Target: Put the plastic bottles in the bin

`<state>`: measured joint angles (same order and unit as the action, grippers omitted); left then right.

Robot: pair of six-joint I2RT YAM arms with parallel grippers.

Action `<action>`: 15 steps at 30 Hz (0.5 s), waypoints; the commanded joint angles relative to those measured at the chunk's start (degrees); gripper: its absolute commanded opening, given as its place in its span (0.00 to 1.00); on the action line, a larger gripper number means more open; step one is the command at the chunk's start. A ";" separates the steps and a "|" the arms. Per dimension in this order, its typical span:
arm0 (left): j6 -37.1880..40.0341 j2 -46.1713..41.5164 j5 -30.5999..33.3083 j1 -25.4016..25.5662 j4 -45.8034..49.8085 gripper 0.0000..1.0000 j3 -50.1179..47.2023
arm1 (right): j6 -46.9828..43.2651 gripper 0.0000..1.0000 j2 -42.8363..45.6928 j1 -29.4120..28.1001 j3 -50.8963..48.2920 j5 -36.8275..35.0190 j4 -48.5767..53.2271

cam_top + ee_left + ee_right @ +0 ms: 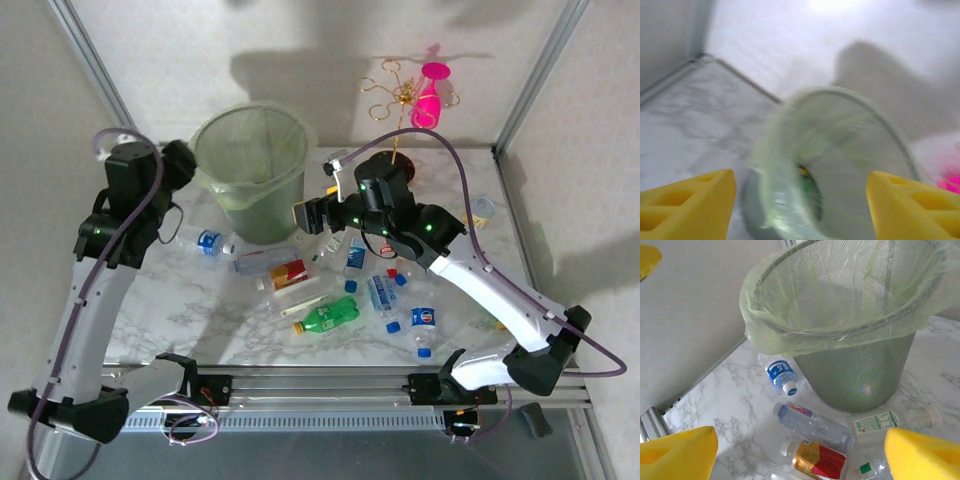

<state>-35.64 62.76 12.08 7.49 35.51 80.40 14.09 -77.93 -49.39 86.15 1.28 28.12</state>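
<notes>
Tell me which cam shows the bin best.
Right wrist: the bin is sharp and close, with mesh wall, green liner and base all visible. Top external shows the bin whole but small, from above. Left wrist shows it blurred, mostly rim and inside.

The counter [200, 310] is white marble with grey veins. Toward the back right is a pink goblet [431, 95], held upside down above the counter, just beside a gold wire stand [392, 92] of curled loops (whether the two touch, I cannot tell). Near the right edge sits a small tan cup [482, 211] with a pale blue lid. Grey metal frame posts [92, 60] rise at the back corners against plain white walls [300, 30].
</notes>
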 commanded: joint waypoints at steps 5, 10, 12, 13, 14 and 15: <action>-16.48 -2.83 -5.67 -7.01 -1.35 0.72 -16.99 | -0.32 0.87 0.32 -0.45 1.39 -1.67 -0.27; -23.87 -0.59 0.29 -8.39 3.51 0.76 -19.49 | -0.80 0.87 1.65 -0.44 0.59 -2.35 0.92; -24.83 0.02 -0.10 -8.79 1.91 0.77 -21.41 | -0.77 0.87 2.65 -0.39 -0.22 -2.68 1.22; -24.53 0.44 -0.96 -8.92 0.39 0.78 -22.75 | -0.81 0.87 3.10 -0.45 -0.49 -2.83 1.41; -23.51 1.20 -3.54 -9.17 -2.57 0.79 -24.85 | -0.82 0.87 3.46 -0.44 -0.78 -2.99 1.65; -22.41 2.20 -6.91 -9.58 -5.61 0.79 -27.01 | -0.90 0.87 3.81 -0.45 -0.96 -3.04 1.94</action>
<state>-56.69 62.72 9.54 -1.17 34.92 57.63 14.09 -76.69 -49.41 85.80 -0.43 29.17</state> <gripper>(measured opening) 0.785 0.873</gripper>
